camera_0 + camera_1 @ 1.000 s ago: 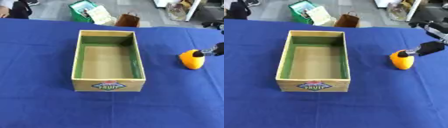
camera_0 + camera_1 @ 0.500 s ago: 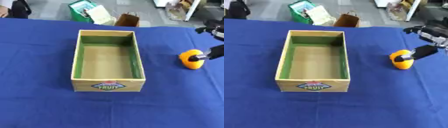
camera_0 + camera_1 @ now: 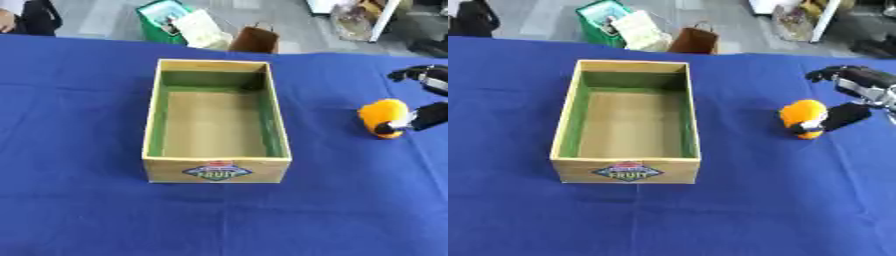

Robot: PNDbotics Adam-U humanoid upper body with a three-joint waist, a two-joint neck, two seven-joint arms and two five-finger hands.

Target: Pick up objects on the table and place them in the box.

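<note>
A wooden box (image 3: 626, 169) with green inner walls and a "FRUIT" label stands empty in the middle of the blue table. To its right lies a small round orange object (image 3: 800, 113) on the cloth. My right hand (image 3: 861, 85) reaches in from the right edge beside it. Its thumb (image 3: 843, 117) lies against the orange object's lower right side, and its fingers (image 3: 822, 74) stretch out above and behind it, apart from it. The hand is open. My left hand shows in neither view.
The blue cloth (image 3: 737, 215) covers the whole table. Beyond the far edge, on the floor, stand a green crate with papers (image 3: 616, 21) and a brown paper bag (image 3: 694, 39).
My right hand has come down, and its fingers still show above the orange object. The thumb has stayed against the object, which has not moved.
</note>
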